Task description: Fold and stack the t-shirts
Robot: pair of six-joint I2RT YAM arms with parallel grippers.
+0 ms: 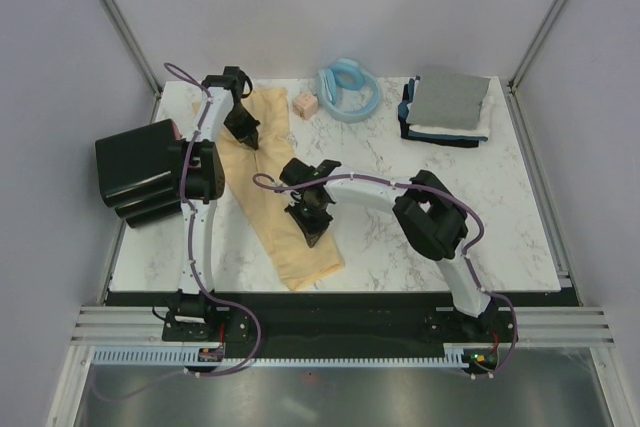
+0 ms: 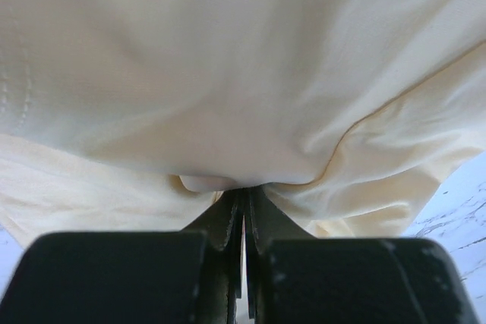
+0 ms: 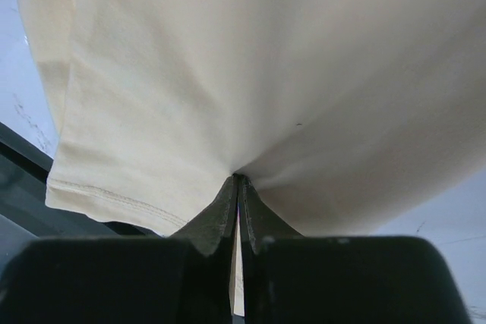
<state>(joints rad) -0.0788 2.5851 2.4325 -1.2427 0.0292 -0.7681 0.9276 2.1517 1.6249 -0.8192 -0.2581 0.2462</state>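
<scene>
At centre-left of the overhead view, the pale yellow t-shirt (image 1: 300, 257) lies as a long crumpled band on the marble surface (image 1: 480, 207), running from the upper left toward the lower middle. The left tool (image 1: 244, 130) sits at its upper end and the right tool (image 1: 312, 224) on its lower half, both down on the cloth. At upper right rests a stack of folded t-shirts (image 1: 447, 105), grey on top, white and dark navy beneath. A light blue ring (image 1: 350, 90) and a small pinkish cube (image 1: 305, 104) lie at upper middle. A black box (image 1: 140, 172) stands at the left edge of the surface.

Left wrist view: the left tool (image 2: 244, 199), at lower middle, has its jaws closed tight on a gathered fold of the pale yellow t-shirt (image 2: 228, 58), which fills the frame above. Marble shows at lower right.

Right wrist view: the right tool (image 3: 237, 186) likewise pinches the pale yellow t-shirt (image 3: 304, 73), jaws nearly together. A stitched hem (image 3: 114, 199) runs at lower left.
</scene>
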